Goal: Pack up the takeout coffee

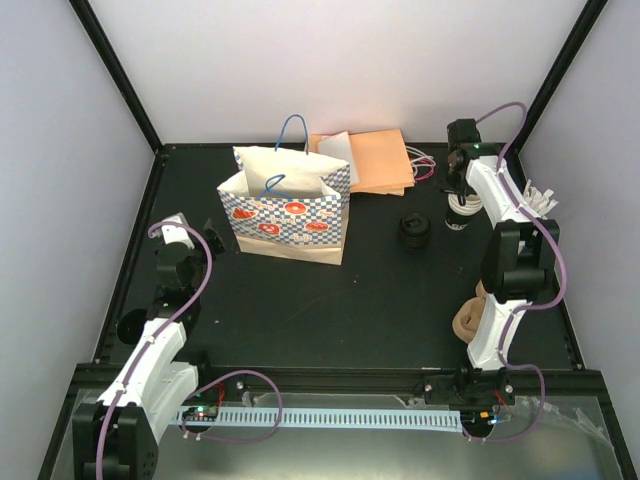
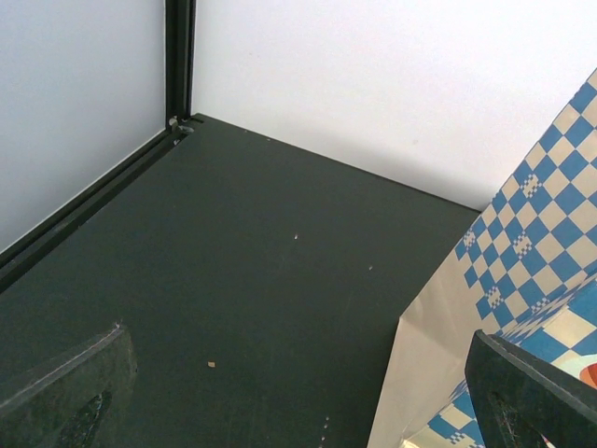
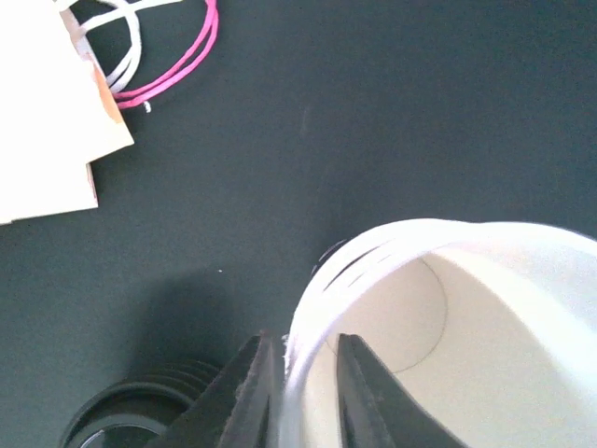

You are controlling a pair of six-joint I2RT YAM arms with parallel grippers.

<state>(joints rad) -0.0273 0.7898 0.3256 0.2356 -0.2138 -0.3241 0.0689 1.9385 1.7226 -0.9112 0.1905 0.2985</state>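
We are seeing the right gripper [image 3: 303,347] opening at the lip of an open paper cup [image 3: 485,364]. One finger is outside the wall and the other inside, with the thin rim loose between them. Only the right wrist view is showing this. It is also showing the cup's pale cream inside, no lid on it, and several rim edges layered just under its lip. From above, the arm is hiding most of that spot, leaving only a pale column on a dark foot below the gripper.

Just beside the gripper, on its left, a stack of black lids [image 3: 131,422] is sitting on the bench [image 3: 392,121]. The top view is showing it standing apart from the cups. Farther out on that side, flat paper bags [image 1: 372,160] are lying with pink and white cord handles [image 3: 177,58].

The left gripper [image 2: 297,378] is standing wide open with nothing between its fingers, hovering over bare bench. The checked bag [image 2: 550,243] is rising just to its right. Only the top view is showing that bag standing upright with its mouth open, well apart from the right gripper.
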